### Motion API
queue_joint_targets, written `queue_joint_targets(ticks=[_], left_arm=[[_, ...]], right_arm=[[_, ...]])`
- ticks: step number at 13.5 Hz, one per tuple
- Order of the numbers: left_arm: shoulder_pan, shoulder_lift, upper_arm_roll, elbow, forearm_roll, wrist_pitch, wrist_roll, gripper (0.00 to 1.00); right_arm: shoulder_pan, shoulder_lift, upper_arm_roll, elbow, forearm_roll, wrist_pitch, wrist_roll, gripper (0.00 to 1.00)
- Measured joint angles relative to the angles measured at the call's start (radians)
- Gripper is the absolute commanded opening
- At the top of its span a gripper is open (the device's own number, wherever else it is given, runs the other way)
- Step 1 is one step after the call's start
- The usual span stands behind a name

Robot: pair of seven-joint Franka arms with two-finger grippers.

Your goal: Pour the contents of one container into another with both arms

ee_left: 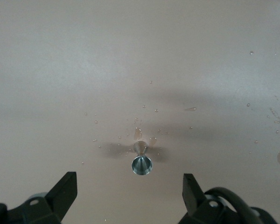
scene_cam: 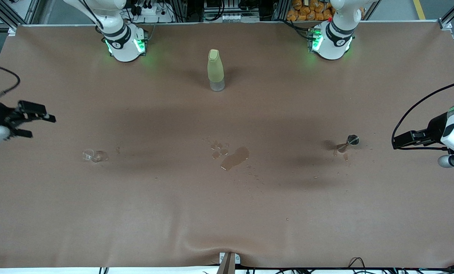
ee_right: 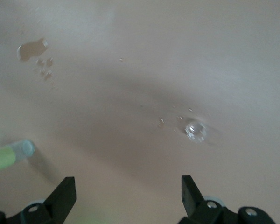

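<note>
The tiny clear glass cup (scene_cam: 93, 155) sits on the brown table toward the right arm's end; it also shows in the right wrist view as the cup (ee_right: 195, 130), with droplets around it. The steel hourglass jigger (scene_cam: 348, 142) stands toward the left arm's end, and the left wrist view shows the jigger (ee_left: 141, 163) with its round rim facing the camera. My right gripper (scene_cam: 42, 125) hangs open and empty off to the side of the cup, well apart from it. My left gripper (scene_cam: 398, 141) is open and empty high above the table, well apart from the jigger.
A tall yellow-green bottle (scene_cam: 215, 70) stands in the middle of the table, farther from the front camera than both vessels. A spilled puddle (scene_cam: 234, 158) with droplets lies mid-table between cup and jigger. Small wet spots (scene_cam: 344, 155) surround the jigger.
</note>
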Motion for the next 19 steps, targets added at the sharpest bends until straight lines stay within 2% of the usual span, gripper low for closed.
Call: queue_joint_targets(ticks=[3, 7, 10, 12, 15, 17, 19], left_arm=[[0.0, -0.002, 0.0, 0.001, 0.0, -0.002, 0.0, 1.0], [0.01, -0.018, 0.008, 0.002, 0.0, -0.003, -0.007, 1.0], [0.012, -0.021, 0.023, 0.003, -0.011, -0.003, -0.017, 1.0], [-0.051, -0.031, 0.091, 0.003, -0.029, -0.005, -0.038, 1.0], [-0.213, -0.05, 0.222, 0.002, -0.036, -0.008, -0.09, 1.0], [-0.28, -0.056, 0.264, 0.002, -0.047, -0.009, -0.111, 1.0], [-0.287, -0.057, 0.275, 0.002, -0.058, -0.009, -0.08, 1.0]], right_arm=[[-0.001, -0.077, -0.011, -0.009, -0.122, -0.003, 0.163, 1.0], [-0.001, -0.137, -0.01, -0.016, -0.138, -0.043, 0.492, 1.0], [0.0, -0.146, 0.001, -0.024, -0.151, 0.015, 0.55, 1.0], [0.0, -0.147, 0.001, -0.069, -0.158, 0.079, 0.534, 1.0], [0.0, -0.167, 0.001, -0.157, -0.162, 0.183, 0.531, 1.0], [0.002, -0.18, -0.005, -0.19, -0.163, 0.223, 0.528, 1.0], [0.041, -0.185, -0.055, -0.201, -0.164, 0.231, 0.522, 1.0]])
